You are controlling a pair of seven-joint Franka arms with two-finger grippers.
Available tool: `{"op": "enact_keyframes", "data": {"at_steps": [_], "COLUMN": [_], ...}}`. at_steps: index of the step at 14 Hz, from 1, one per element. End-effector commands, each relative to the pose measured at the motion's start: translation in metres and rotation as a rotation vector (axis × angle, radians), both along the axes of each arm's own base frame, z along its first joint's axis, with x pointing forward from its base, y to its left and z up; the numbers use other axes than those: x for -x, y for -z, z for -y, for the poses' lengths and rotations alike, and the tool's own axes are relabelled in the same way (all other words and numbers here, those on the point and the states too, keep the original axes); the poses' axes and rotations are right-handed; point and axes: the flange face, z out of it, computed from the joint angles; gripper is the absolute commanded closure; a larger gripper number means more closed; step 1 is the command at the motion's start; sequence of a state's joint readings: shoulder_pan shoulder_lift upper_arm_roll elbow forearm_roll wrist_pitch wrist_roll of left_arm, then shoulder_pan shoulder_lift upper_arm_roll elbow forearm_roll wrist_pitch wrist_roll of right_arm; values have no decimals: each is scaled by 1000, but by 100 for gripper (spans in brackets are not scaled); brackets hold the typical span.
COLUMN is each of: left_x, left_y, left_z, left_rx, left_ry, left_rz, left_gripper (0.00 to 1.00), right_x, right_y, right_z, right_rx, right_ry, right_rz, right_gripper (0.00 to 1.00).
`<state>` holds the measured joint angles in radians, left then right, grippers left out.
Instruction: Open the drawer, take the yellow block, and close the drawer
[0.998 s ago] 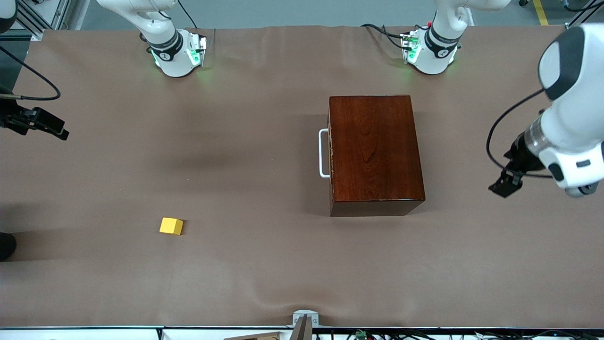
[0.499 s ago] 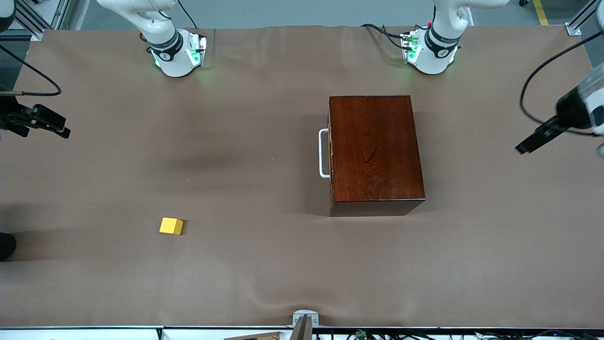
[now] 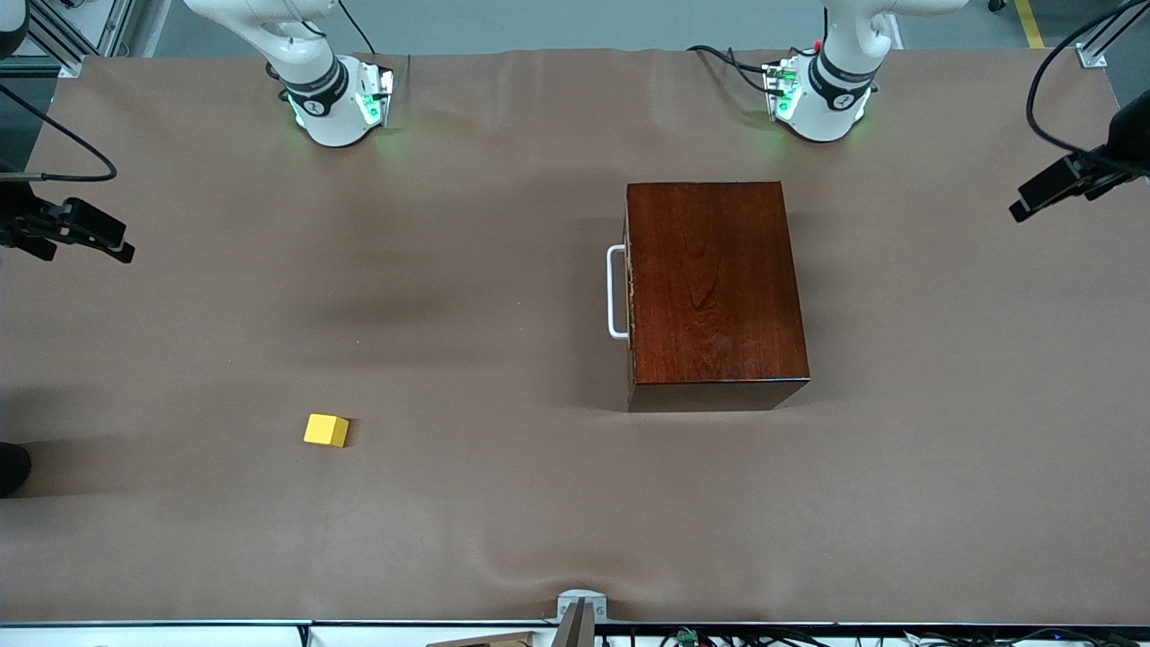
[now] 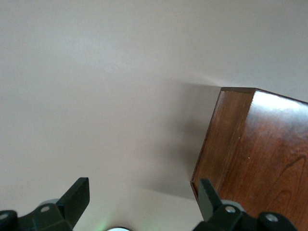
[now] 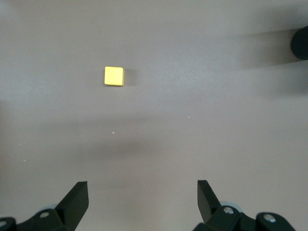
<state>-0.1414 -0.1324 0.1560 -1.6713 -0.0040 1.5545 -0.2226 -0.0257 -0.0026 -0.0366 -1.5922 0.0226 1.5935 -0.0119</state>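
Since the earlier frames, my left arm has swung up and away from the wooden box, and its left gripper (image 3: 1047, 190) now hangs over the bench's edge at the left arm's end; nothing else has shifted.

Nearest the front camera, the small yellow cube-shaped block (image 3: 326, 430) lies alone on the brown paper-covered bench (image 3: 503, 503), toward the right arm's end and well apart from the box. Farther from the camera stands the dark polished wooden drawer box (image 3: 714, 292), its white bar handle (image 3: 615, 292) flush against the drawer face, so I judge the drawer shut.

My right gripper (image 3: 76, 232) waits over the bench edge at the right arm's end. Both wrist views show the fingers (image 5: 74, 198) spread wide with nothing between them.

With the block out on the bench and the drawer closed, things already lie as the task wants; I see nothing left to do.
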Motion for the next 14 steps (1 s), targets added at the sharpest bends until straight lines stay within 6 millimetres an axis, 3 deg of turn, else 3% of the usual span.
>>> {"op": "enact_keyframes", "data": {"at_steps": [1,3,4,7,9,14], "left_x": [-3,-2,-2,-8,-19,-19], "left_y": [-9,-23,-23,-13,-33,-32], "left_z": [8,21,16,44,43,53], "left_rx": [11,0,-5,-29,-105,-71], "left_ry": [96,142,147,288,296,331], "left_rz": [0,22,19,-17,15,-16], "left_gripper": [0,0,0,0,0,0], "right_x": [2,2,1,2,2,2], "right_y": [-6,-6,-5,-7,-7,-8], "right_z": [2,1,0,1,1,2], "right_rx": [-29,-28,-28,-26,-25,-21], "right_ry": [-4,-4,-8,-8,-8,-6], "right_rz": [3,3,2,5,6,7], "right_gripper": [0,0,0,0,0,0]}}
